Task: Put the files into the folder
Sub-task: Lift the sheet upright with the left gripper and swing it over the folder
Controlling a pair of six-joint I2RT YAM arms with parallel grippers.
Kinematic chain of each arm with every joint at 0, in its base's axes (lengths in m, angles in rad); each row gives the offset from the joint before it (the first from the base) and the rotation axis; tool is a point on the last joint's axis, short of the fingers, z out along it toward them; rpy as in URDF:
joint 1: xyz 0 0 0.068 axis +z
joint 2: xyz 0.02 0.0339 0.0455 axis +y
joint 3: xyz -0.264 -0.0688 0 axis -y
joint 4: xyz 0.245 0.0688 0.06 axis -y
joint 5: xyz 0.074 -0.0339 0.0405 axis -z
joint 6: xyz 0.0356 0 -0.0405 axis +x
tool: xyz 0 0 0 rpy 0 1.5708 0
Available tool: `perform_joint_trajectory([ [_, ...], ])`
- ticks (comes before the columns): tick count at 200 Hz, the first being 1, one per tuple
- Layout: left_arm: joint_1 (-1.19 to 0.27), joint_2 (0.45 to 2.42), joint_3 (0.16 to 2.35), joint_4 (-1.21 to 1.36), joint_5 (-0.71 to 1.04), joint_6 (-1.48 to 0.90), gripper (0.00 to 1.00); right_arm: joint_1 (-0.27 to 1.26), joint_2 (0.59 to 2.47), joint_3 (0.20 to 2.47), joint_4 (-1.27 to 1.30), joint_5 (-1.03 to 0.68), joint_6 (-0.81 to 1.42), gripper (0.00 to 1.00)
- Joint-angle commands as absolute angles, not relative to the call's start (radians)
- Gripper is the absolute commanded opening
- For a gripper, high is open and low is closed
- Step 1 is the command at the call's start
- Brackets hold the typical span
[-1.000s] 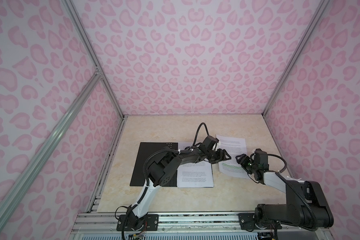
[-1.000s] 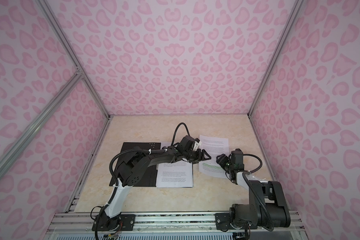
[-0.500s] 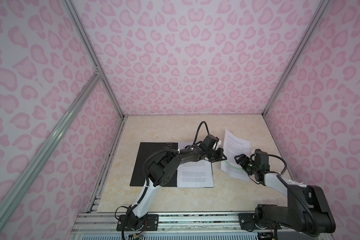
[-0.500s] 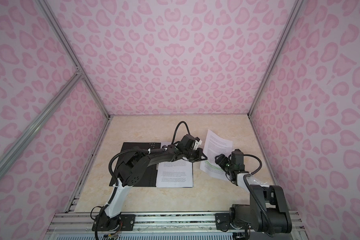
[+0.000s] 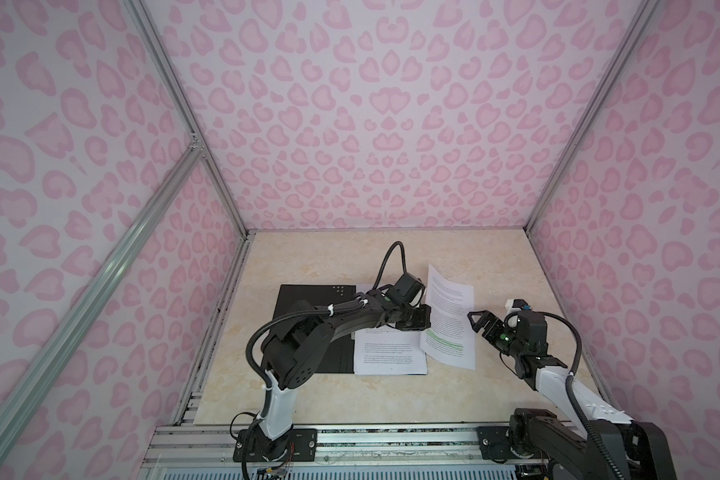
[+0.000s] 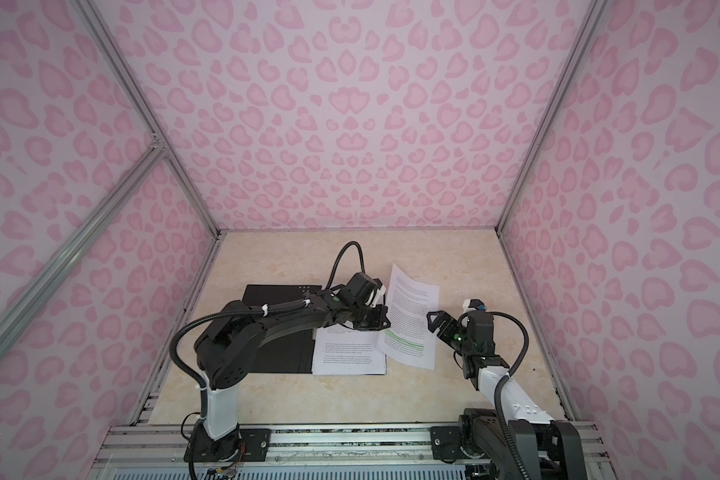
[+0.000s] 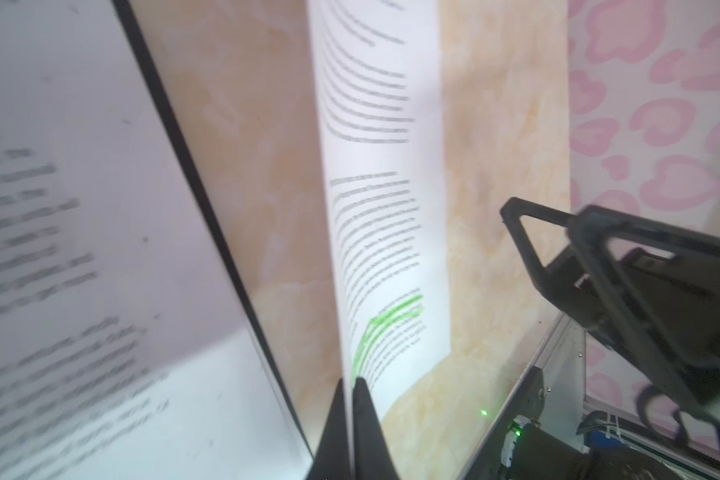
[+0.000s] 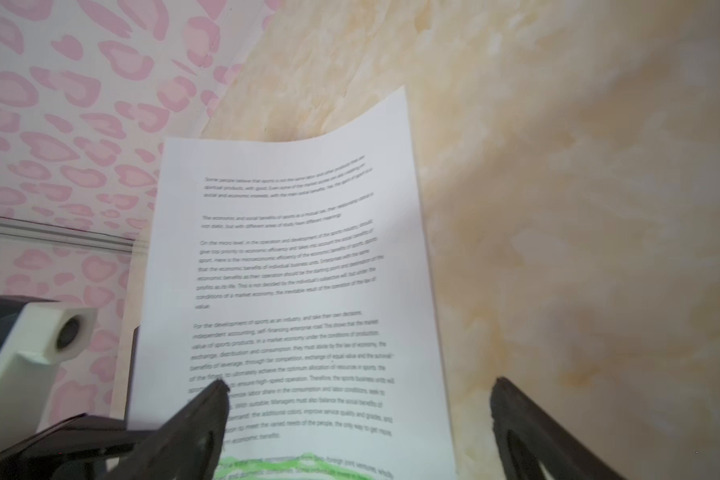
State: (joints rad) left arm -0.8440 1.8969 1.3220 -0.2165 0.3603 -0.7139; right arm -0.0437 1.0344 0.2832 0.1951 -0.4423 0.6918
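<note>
The folder [image 5: 312, 328] [image 6: 279, 320] lies open on the tabletop, black inside up. One of the files, a white printed sheet [image 5: 389, 353] [image 6: 348, 353], rests on its right half. My left gripper [image 5: 422, 322] [image 6: 383, 320] [image 7: 350, 380] is shut on the left edge of another sheet with green highlighted lines [image 5: 449, 316] [image 6: 412, 320] [image 7: 383, 208] [image 8: 292, 270]. That edge is lifted and the sheet tilts. My right gripper [image 5: 476, 320] [image 6: 433, 320] [image 8: 359, 384] stands open just right of the sheet, gripping nothing.
Pink patterned walls close in the beige marble tabletop [image 5: 329, 257] on three sides. An aluminium rail [image 5: 350, 436] with both arm bases runs along the front. The left arm's white camera housing [image 8: 38, 345] shows in the right wrist view.
The left gripper shut on the highlighted sheet's left edge and raised it, so the sheet now tilts. The right gripper opened wide and rose a little.
</note>
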Motion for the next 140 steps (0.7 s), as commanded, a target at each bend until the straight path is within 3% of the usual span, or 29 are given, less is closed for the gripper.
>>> perform_joint_trajectory([
  [1,-0.83,1.463,1.278,-0.183,0.361,-0.687,0.04,-0.037,1.028,0.278,0.226,-0.446,0.693,0.98],
  [51,-0.726,1.259,1.161,-0.225,0.341,-0.726,0.04,-0.003,1.034,0.294,0.234,-0.46,0.669,0.98],
  [140,-0.428,1.044,0.747,-0.162,0.51,-0.843,0.04,0.113,1.079,0.353,0.212,-0.456,0.603,0.97],
])
